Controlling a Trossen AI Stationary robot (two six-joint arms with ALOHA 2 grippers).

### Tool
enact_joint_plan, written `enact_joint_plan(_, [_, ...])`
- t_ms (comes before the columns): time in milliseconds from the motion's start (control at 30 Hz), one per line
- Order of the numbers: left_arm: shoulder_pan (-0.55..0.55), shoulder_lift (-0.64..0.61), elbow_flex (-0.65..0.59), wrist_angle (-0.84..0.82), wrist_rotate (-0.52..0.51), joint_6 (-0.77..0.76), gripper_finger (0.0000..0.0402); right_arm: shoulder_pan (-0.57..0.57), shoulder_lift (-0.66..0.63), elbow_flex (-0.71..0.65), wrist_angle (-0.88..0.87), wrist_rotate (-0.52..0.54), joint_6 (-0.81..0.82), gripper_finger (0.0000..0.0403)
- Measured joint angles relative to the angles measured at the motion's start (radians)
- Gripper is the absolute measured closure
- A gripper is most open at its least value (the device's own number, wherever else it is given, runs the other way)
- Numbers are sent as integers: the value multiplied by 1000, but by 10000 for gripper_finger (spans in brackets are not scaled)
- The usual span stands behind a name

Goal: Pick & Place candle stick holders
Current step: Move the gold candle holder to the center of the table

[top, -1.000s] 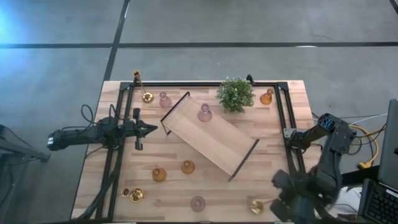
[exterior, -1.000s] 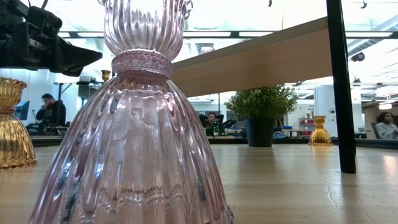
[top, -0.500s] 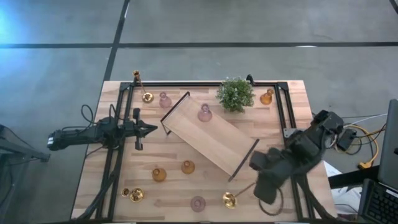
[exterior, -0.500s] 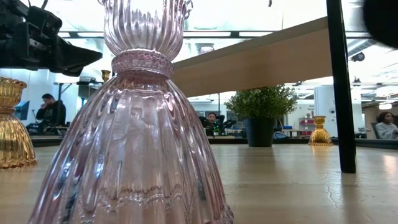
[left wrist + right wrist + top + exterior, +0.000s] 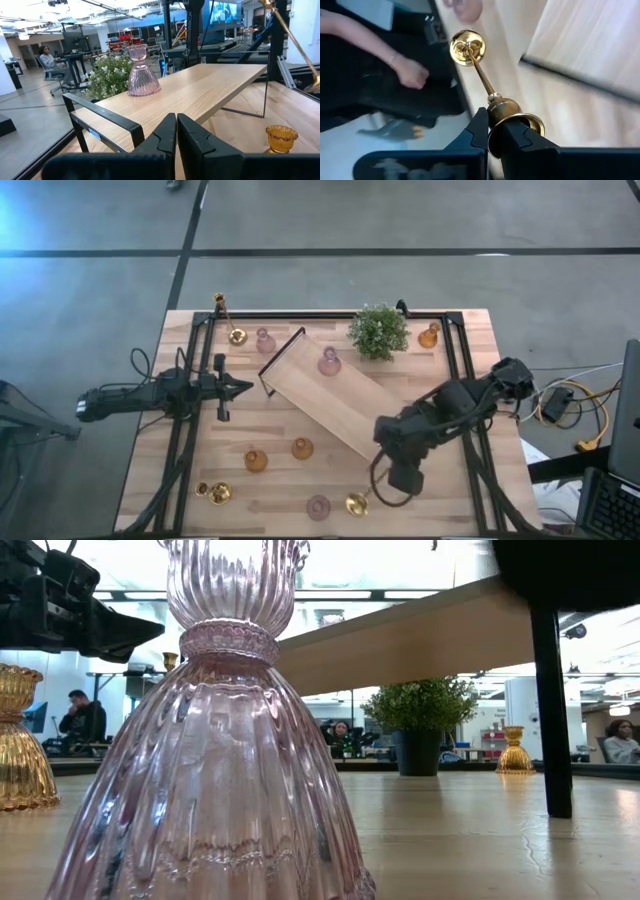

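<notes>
Fingers of my right gripper (image 5: 492, 131) squeeze the gold candle holder (image 5: 485, 80) by its cup; its stem points away, near the wooden tray (image 5: 340, 408). My left gripper (image 5: 176, 131) waits, shut and empty.

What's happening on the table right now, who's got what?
The right gripper is shut on a tall-stemmed gold candle holder, carrying it tilted over the near side of the table, just off the end of the long wooden tray. One pink glass holder already stands on that tray. The left gripper waits shut and empty at the table's left side. Other pink, amber and gold holders sit scattered around the tray, and a potted plant stands near the far edge.
</notes>
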Motion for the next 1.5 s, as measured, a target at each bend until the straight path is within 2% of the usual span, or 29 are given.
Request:
enact_joint_plan(133, [0, 0, 0, 0, 0, 0, 383, 42, -45, -46, -1, -8, 121, 392])
enact_joint_plan(367, [0, 0, 0, 0, 0, 0, 383, 59, -207, -204, -2, 74, 260, 392])
enact_joint_plan(600, [0, 0, 0, 0, 0, 0, 383, 67, -423, -403, -2, 32, 481, 392])
enact_joint_plan(900, [0, 0, 0, 0, 0, 0, 383, 68, -593, -663, -3, 43, 529, 392])
enact_joint_plan(1033, [0, 0, 0, 0, 0, 0, 383, 69, -591, -716, -3, 19, 492, 392])
enact_joint_plan(1167, [0, 0, 0, 0, 0, 0, 383, 69, -544, -702, -3, 27, 428, 392])
enact_joint_plan(1500, [0, 0, 0, 0, 0, 0, 383, 85, -305, -479, 1, 87, 258, 392])
